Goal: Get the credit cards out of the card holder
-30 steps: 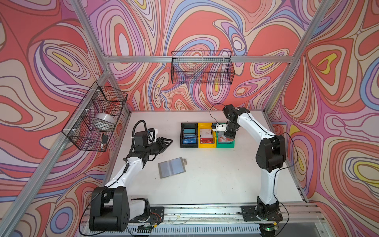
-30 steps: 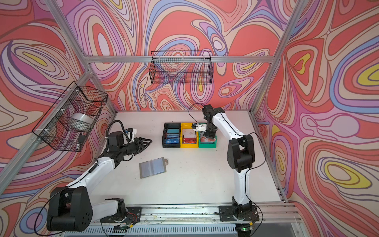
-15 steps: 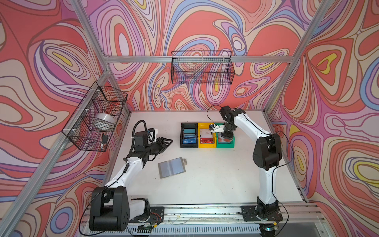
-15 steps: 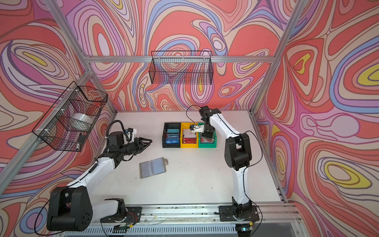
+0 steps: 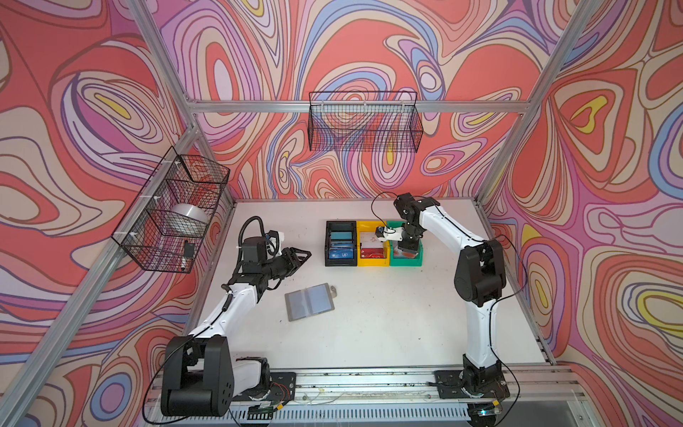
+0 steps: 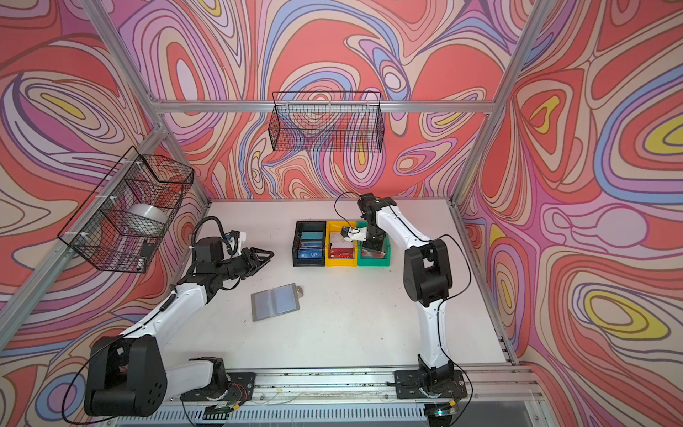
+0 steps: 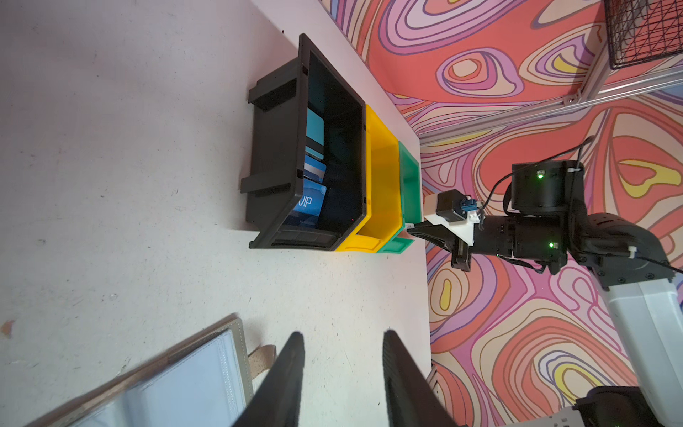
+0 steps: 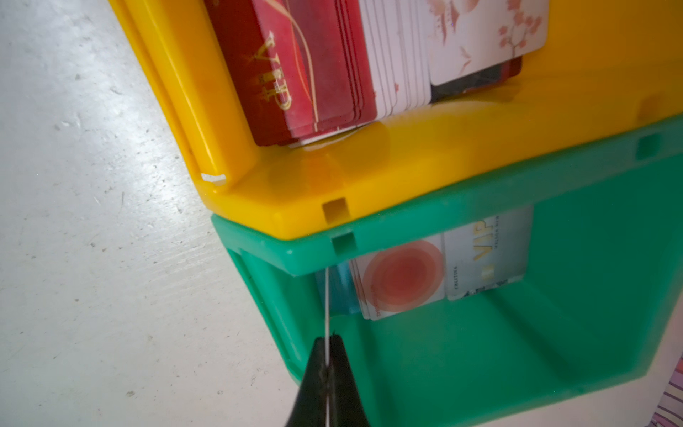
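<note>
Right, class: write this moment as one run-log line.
right gripper: shut on card, at green bin | left gripper: open, empty | card holder: open flat on table

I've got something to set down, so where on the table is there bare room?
The widest bare patch of table lies between the card holder, the three bins and the right arm. A bare strip runs behind the bins. Crowded: the bins, where the right claw holds a card over the green bin; the left claw hovers left of them.
</note>
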